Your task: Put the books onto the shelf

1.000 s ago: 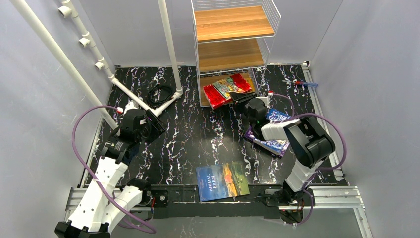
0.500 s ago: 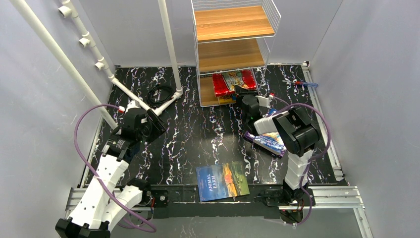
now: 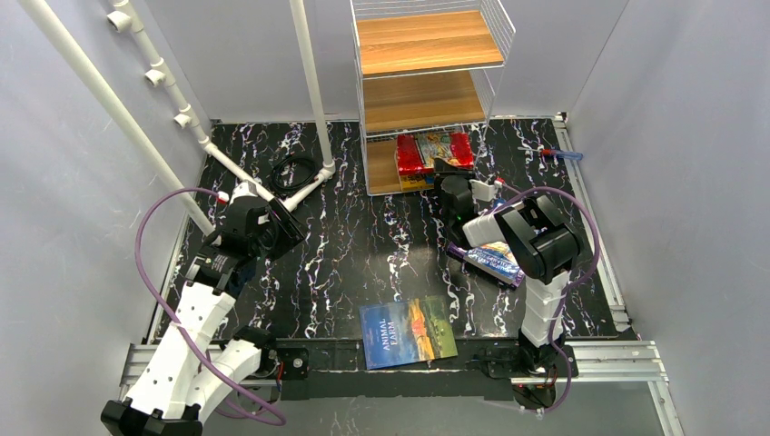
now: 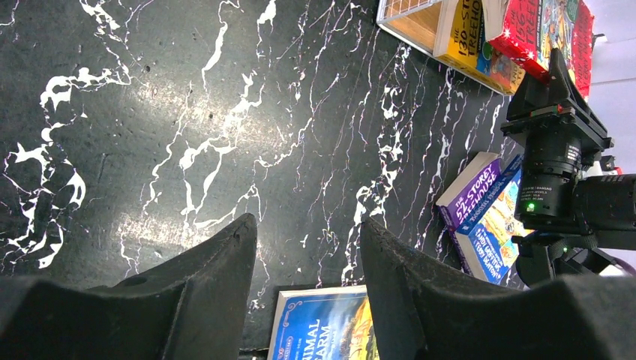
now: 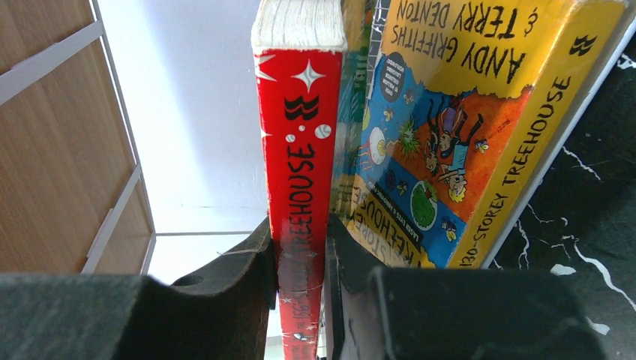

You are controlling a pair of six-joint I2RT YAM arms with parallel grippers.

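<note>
Since the earlier frame the right gripper has carried the red book further in over the lowest board of the shelf, and the right arm has folded in closer behind it. Its wrist view shows both fingers clamped on the spine of the red book, which is held flat just above a yellow-spined book with a blue cartoon cover. That yellow-spined book lies at the front edge of the lowest board. The two upper boards carry no books. On the black marbled table, the purple book lies under the right arm, and the Animal Farm book lies flat at the near edge, between the two arm bases. At the left side, the left gripper hangs over bare table, its jaws apart and holding nothing, well apart from every book. Behind it stands a white pipe frame, with a black cable coil at its foot.
</note>
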